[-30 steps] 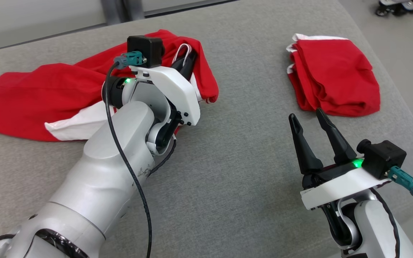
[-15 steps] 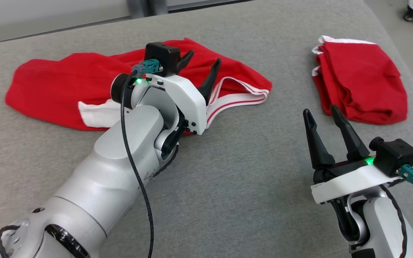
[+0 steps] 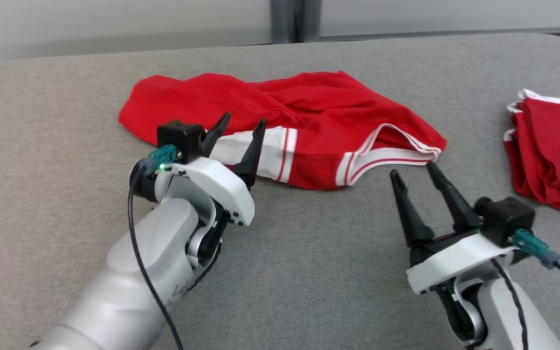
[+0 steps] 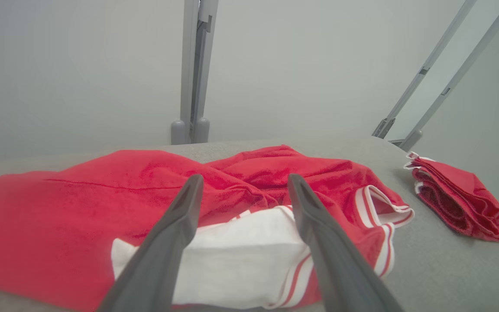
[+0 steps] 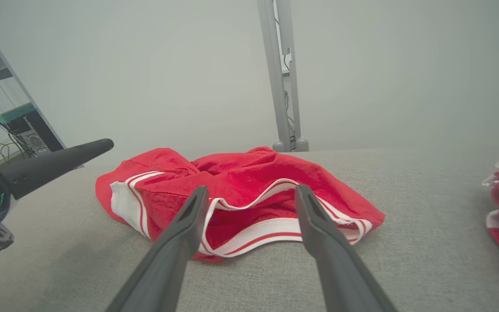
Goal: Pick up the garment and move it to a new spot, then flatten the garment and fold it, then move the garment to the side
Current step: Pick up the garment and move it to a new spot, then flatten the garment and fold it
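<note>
The left fingers (image 3: 252, 158) were spread wide apart and held nothing. The red garment (image 3: 319, 104) lay crumpled on the gray counter (image 3: 309, 282), just past their tips. Its white patch (image 3: 272, 153) with thin red stripes lay right in front of the left fingers. I could not tell if the tips touched the cloth. The right fingers (image 3: 409, 214) were wide apart too, and empty. The garment's white-and-red band (image 3: 392, 156) lay just ahead of their tips, very near them. A folded red pile (image 3: 552, 160) sat on the counter, off to the outer side of the right fingers and well apart from the red garment.
</note>
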Available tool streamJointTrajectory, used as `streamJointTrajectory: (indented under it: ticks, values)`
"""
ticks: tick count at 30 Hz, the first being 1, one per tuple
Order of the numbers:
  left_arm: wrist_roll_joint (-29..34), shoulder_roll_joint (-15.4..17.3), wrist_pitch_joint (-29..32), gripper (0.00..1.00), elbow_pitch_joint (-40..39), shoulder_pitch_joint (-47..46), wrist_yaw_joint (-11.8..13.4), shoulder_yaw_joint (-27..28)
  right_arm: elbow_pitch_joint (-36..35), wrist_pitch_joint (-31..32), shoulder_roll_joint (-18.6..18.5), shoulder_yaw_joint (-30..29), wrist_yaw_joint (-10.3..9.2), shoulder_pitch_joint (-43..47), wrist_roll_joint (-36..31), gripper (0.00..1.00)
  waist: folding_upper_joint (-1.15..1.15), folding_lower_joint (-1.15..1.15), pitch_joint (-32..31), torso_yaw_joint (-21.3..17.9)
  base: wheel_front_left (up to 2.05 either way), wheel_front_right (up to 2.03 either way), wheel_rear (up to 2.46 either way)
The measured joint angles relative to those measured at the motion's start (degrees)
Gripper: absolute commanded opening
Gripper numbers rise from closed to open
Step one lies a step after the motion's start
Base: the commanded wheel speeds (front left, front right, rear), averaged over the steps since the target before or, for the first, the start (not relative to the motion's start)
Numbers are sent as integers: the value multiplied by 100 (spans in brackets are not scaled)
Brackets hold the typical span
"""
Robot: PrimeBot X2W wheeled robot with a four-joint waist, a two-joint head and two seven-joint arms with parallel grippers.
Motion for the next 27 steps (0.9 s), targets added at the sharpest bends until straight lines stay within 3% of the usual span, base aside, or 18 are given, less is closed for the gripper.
streamJointTrajectory:
  ticks: [6,9,14,22,24,26,27]
  values:
    - [511,272,-8,100,-1126,976,378,675,313,269,-14,608,0,-365,-307,100,0,0,-145,439,0,0,0]
    - [658,324,-9,100,-1625,1406,504,993,666,365,-212,976,1,-703,-445,100,0,0,-192,624,0,0,0]
    - [907,348,-9,100,-2187,1946,623,1312,1449,336,-541,1382,1,-1348,-725,100,0,0,-215,943,0,0,0]
    - [1121,359,-9,100,-2602,2333,650,1597,2709,112,-742,1951,1,-2049,-923,100,0,0,-200,1400,0,0,0]
    - [1152,361,-9,100,-2655,2408,649,1655,2967,-13,-764,2045,1,-2192,-962,47,0,0,-200,1472,0,0,0]
    - [1194,369,-10,100,-2695,2486,649,1696,3208,-91,-761,2147,1,-2299,-1027,23,0,0,-208,1508,0,0,0]
    - [1201,376,-9,100,-2714,2529,649,1719,3299,-145,-760,2191,1,-2337,-1033,0,0,0,-219,1513,0,0,0]
